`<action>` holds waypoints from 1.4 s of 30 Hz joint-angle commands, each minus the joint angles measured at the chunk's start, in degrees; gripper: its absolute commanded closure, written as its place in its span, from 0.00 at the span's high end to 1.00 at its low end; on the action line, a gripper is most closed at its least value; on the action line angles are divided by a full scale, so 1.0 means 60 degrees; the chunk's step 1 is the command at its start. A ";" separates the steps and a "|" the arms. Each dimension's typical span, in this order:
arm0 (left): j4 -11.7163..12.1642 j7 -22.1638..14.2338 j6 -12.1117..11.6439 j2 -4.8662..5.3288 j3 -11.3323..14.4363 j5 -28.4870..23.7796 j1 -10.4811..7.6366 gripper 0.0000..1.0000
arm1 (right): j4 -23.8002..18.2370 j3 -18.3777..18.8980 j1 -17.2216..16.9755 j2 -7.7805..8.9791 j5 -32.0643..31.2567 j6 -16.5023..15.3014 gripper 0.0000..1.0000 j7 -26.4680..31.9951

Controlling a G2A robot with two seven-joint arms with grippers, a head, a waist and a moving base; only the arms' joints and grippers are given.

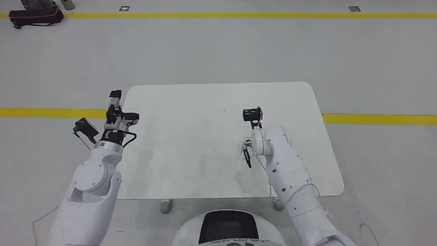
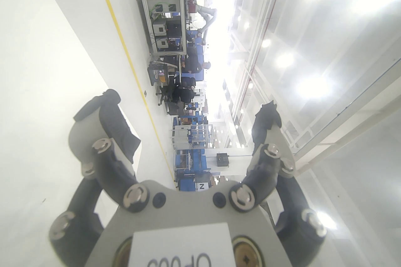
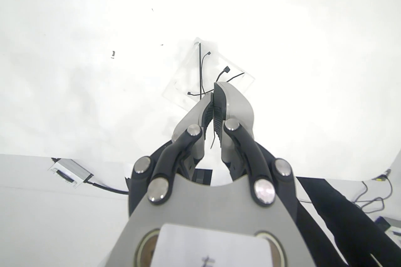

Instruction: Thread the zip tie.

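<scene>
My right gripper (image 3: 213, 89) is shut on a thin black zip tie (image 3: 214, 138), whose strand hangs down between the fingers. Just past the fingertips a clear flat tray (image 3: 188, 77) lies on the white table (image 3: 94, 30) with several more black zip ties (image 3: 200, 68) on it. In the top view this gripper (image 1: 246, 155) hangs over the table's right half, about midway between front and back. My left gripper (image 2: 189, 100) is open and holds nothing; it points out over the floor, away from the table. The top view places it (image 1: 125, 119) at the table's left edge.
The white table (image 1: 205, 130) has rounded corners and its middle is bare. A yellow floor line (image 1: 41, 113) runs behind it on both sides. A black bag (image 1: 34, 17) lies far off at the back left.
</scene>
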 commanded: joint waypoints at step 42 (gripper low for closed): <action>0.0000 0.0000 0.0000 0.0000 0.0000 0.0000 0.0000 1.00 | -0.0822 0.3069 -0.0982 0.0622 0.7707 -0.4179 0.00 -0.1884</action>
